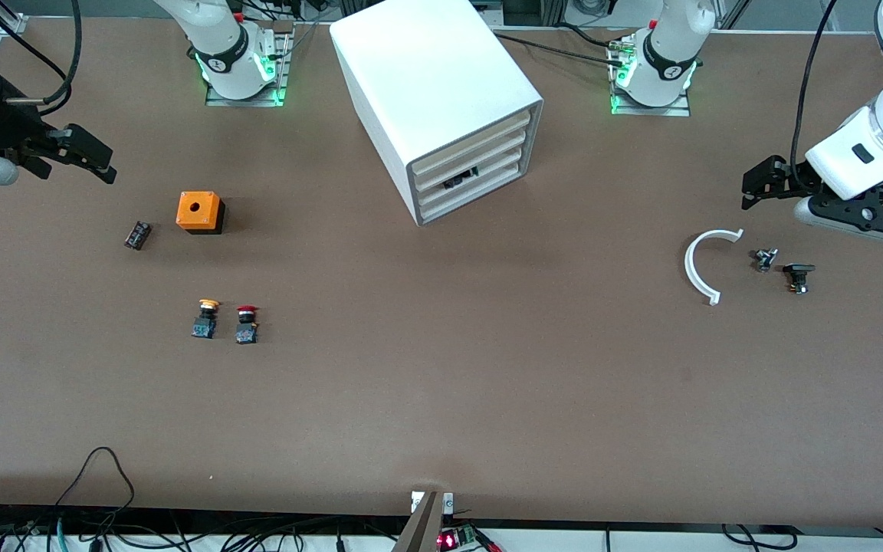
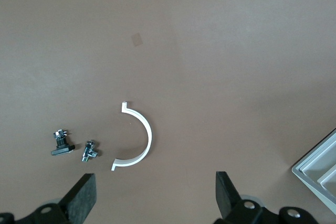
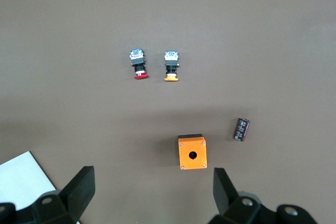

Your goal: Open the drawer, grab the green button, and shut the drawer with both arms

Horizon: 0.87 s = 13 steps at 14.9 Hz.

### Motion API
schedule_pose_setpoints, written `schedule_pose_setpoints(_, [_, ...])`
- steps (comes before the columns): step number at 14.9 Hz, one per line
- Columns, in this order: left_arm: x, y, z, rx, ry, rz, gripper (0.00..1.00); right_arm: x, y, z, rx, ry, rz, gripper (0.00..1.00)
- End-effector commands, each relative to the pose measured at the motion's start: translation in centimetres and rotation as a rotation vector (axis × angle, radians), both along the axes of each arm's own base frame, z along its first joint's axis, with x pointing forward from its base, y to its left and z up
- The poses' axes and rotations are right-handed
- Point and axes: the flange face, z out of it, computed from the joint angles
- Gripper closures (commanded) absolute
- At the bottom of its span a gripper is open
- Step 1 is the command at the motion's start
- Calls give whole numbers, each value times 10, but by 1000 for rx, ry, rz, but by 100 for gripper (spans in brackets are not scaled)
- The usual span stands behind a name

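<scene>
The white cabinet [image 1: 441,92] stands at the middle of the table near the arms' bases, its four cream-fronted drawers [image 1: 472,172] all pushed in. Something small and dark shows in a gap between two drawer fronts. The green button is hidden. My left gripper [image 1: 750,192] hangs open over the table at the left arm's end, near a white half ring; in the left wrist view its gripper [image 2: 156,192] holds nothing. My right gripper [image 1: 106,167] hangs open over the right arm's end; the right wrist view shows this gripper [image 3: 152,187] empty above an orange box.
An orange box [image 1: 200,211], a dark cylinder [image 1: 137,234], an orange-capped button [image 1: 205,317] and a red-capped button [image 1: 247,323] lie toward the right arm's end. A white half ring [image 1: 698,264], a small metal part [image 1: 765,259] and a black part [image 1: 798,276] lie toward the left arm's end.
</scene>
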Motion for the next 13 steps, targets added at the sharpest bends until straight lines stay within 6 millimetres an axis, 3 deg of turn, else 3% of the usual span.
schedule_pose_setpoints(1, [4, -1, 5, 26, 4, -8, 0, 0, 0, 2, 13, 7, 8, 0])
schedule_pose_setpoints(9, [4, -1, 5, 26, 6, -3, 0, 17, -7, 6, 9, 11, 18, 0])
schedule_pose_setpoints(13, [1, -1, 3, 26, 29, 1, 0, 32, -2, -24, 12, 58, 33, 0])
